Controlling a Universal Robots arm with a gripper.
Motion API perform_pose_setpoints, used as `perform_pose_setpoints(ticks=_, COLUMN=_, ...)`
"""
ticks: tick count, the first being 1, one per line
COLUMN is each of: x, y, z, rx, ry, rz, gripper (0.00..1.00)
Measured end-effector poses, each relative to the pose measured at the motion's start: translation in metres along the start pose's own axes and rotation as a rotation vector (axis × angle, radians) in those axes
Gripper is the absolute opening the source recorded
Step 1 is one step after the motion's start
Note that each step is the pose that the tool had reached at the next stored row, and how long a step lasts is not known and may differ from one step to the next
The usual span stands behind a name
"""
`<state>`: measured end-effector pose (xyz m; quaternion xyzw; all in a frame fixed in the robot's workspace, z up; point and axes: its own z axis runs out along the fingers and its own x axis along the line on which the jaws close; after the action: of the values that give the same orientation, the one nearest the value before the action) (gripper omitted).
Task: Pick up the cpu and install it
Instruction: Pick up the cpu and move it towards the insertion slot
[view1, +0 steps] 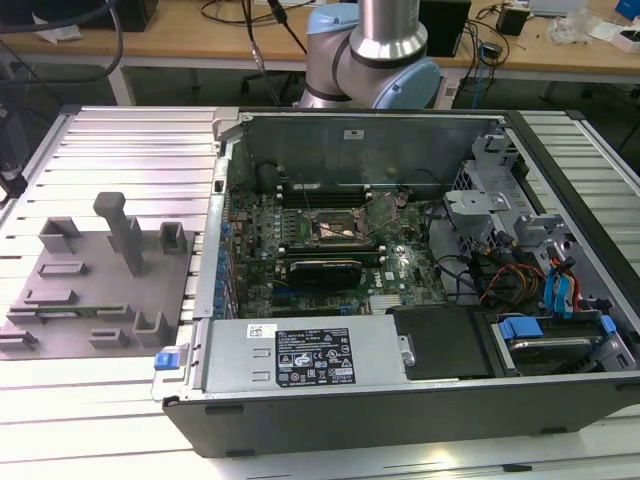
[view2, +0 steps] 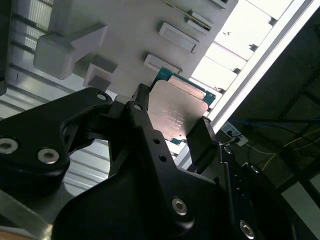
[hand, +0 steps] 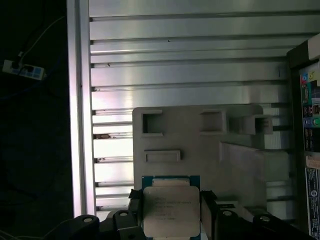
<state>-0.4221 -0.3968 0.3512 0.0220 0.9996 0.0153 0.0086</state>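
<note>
Squarely between the jaws sits the cpu (hand: 171, 214); metal top camera-facing.

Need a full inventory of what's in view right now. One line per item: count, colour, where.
cpu: 1, silvery top on green board, between the gripper's fingers, by the tray's edge
tray: 1, grey, on the table, at the exterior view's left of the case
table: 1, silver slats, under tray and case
case: 1, dark, open, on the table
motherboard: 1, green, inside the case
socket: 1, dark, metal-framed, mid motherboard
power supply: 1, grey, along the case's near side
arm: 1, silver and pale blue, behind the case
gripper: 1, black, shut on the cpu
</note>
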Motion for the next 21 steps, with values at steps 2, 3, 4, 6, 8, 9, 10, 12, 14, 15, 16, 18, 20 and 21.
perform_pose_setpoints(ticks=2, x=-0.0001, y=0.0006, z=-0.0042, rx=0.0008, ry=-0.0004, rz=0.0, gripper=0.55)
perform_pose_setpoints(ticks=3, x=-0.0001, y=0.001, z=-0.0063, rx=0.001, ry=-0.0008, rz=0.0, gripper=0.55)
perform_pose_setpoints(ticks=4, x=-0.0001, y=0.0013, z=-0.0081, rx=0.0014, ry=-0.001, rz=0.0, gripper=0.55)
perform_pose_setpoints(ticks=6, x=-0.0001, y=0.002, z=-0.0113, rx=0.0022, ry=-0.0016, rz=0.0, gripper=0.55)
perform_pose_setpoints(ticks=8, x=-0.0002, y=0.0028, z=-0.0153, rx=0.0032, ry=-0.0019, rz=0.0, gripper=0.55)
perform_pose_setpoints(ticks=9, x=-0.0001, y=0.0037, z=-0.0185, rx=0.0044, ry=-0.0024, rz=0.0, gripper=0.55)
perform_pose_setpoints(ticks=10, x=-0.0002, y=0.0041, z=-0.0199, rx=0.0052, ry=-0.0025, rz=0.0, gripper=0.55)
perform_pose_setpoints(ticks=12, x=-0.0002, y=0.005, z=-0.023, rx=0.0068, ry=-0.0029, rz=0.0, gripper=0.55)
perform_pose_setpoints(ticks=14, x=-0.0002, y=0.0065, z=-0.0273, rx=0.0098, ry=-0.0034, rz=0.0, gripper=0.55)
perform_pose_setpoints(ticks=15, x=-0.0002, y=0.007, z=-0.0292, rx=0.0109, ry=-0.0037, rz=0.0, gripper=0.55)
perform_pose_setpoints(ticks=16, x=-0.0003, y=0.0079, z=-0.0317, rx=0.0129, ry=-0.0038, rz=0.0, gripper=0.55)
perform_pose_setpoints(ticks=18, x=-0.0002, y=0.0088, z=-0.034, rx=0.0154, ry=-0.0041, rz=0.0, gripper=0.55)
perform_pose_setpoints(ticks=20, x=-0.0003, y=0.0094, z=-0.0372, rx=0.0172, ry=-0.0042, rz=-0.001, gripper=0.55)
perform_pose_setpoints(ticks=21, x=-0.0003, y=0.01, z=-0.0401, rx=0.0184, ry=-0.0044, rz=0.0, gripper=0.55)
